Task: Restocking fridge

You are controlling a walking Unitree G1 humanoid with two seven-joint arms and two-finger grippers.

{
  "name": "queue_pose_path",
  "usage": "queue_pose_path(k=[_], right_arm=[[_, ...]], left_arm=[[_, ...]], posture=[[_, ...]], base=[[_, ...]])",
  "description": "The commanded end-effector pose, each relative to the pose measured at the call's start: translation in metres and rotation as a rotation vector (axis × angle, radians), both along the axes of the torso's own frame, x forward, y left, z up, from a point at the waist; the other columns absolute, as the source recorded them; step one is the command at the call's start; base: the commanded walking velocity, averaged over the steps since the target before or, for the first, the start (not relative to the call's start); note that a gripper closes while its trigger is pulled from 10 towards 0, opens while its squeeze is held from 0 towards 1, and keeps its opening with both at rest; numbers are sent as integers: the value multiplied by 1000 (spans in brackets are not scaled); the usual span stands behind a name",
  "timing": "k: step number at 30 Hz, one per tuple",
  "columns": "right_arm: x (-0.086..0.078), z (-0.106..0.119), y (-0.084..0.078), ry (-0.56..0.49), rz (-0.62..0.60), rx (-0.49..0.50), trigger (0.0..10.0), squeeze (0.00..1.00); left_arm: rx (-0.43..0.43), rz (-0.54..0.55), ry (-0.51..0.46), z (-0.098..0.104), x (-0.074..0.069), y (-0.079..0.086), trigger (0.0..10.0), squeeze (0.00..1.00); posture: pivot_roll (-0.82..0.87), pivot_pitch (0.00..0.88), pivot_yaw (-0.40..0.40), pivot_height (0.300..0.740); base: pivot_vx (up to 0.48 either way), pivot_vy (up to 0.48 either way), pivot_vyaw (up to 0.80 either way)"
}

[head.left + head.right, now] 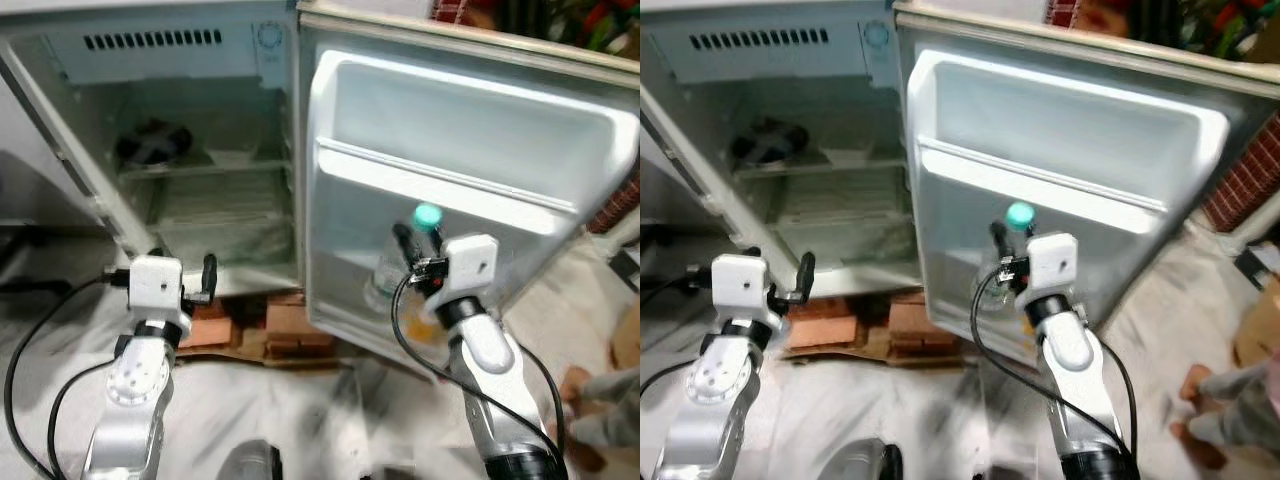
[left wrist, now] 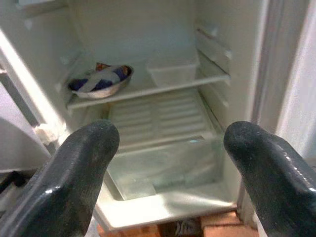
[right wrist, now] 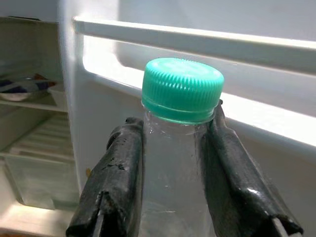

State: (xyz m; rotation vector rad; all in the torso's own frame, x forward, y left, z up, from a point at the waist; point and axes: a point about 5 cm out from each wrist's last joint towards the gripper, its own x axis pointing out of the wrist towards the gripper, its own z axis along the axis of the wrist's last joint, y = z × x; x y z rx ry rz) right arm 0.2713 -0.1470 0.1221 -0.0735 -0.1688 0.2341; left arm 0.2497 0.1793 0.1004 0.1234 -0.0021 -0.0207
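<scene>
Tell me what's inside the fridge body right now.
On the fridge's upper shelf sit a bowl holding something blue and white, and a clear container. The bottom drawer looks empty.

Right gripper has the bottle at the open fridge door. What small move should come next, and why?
Probably ease the bottle down into the lower door shelf before letting go. The right gripper is shut on its neck below the green cap, upright against the door; whether its base is seated cannot be told.

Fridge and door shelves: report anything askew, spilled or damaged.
Nothing spilled or broken stands out. The fridge sits on bricks, which is unusual. The right end effector grips a capped bottle upright at the door.
</scene>
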Motion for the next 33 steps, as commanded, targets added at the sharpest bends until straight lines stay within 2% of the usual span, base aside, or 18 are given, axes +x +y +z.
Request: queue_pose_path(k=[1,14,19,33], right_arm=[[-1,1,-11,-10,-38,-12,10000,0],[-1,-1,-12,0,-62,2,10000,0],[-1,-3,-12,13,-52,4,10000,0],[-9,-15,-7,74,-9,20,10000,0]], left_arm=[[-3,-9,11,-2,-3,-5,10000,0],[15,-14,36,-5,-7,-6,10000,0],[15,-17,40,-6,-7,-6,10000,0],[0,-15,48,-6,-10,-6,10000,0]], posture=[[45,108,-3,740],[49,113,-4,740],[49,115,-4,740],[50,125,-5,740]], base=[[0,0,0],[0,-25,0],[0,-345,0],[0,0,0]])
